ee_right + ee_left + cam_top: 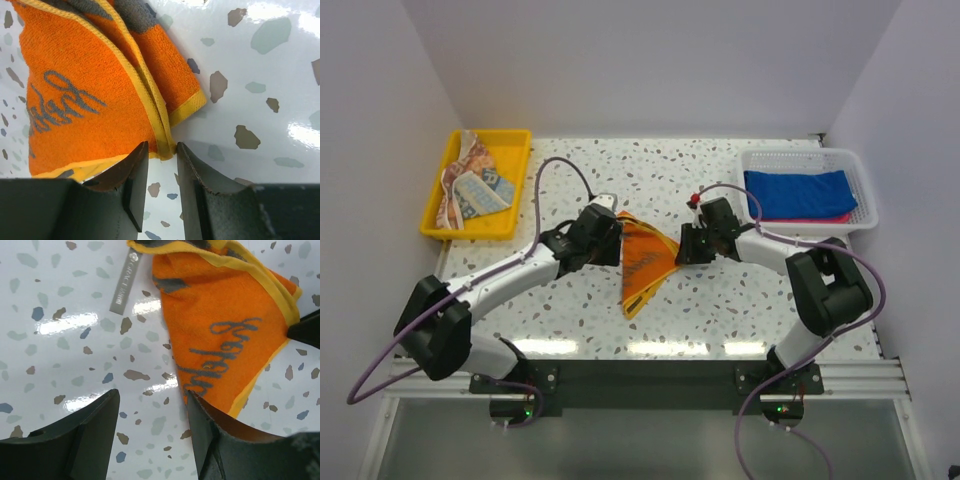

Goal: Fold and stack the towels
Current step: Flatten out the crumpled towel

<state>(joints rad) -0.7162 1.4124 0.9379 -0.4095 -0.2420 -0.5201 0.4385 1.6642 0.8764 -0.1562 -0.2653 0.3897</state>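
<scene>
The orange towel with a yellow edge (645, 262) lies loosely folded into a wedge on the table between my arms. My right gripper (162, 147) is down at its right corner, jaws drawn in close with the yellow hem (159, 127) filling the gap at their tips. My left gripper (152, 395) stands open just left of the orange towel (225, 325), mostly bare table between its fingers. The blue towel (798, 192) lies folded on a pink towel (820, 218). An orange-blue printed towel (470, 185) sits crumpled at the far left.
The yellow tray (517, 190) at the back left holds the printed towel. The white mesh basket (861, 180) at the back right holds the blue and pink towels. A grey label (123, 282) sticks out from the orange towel's edge.
</scene>
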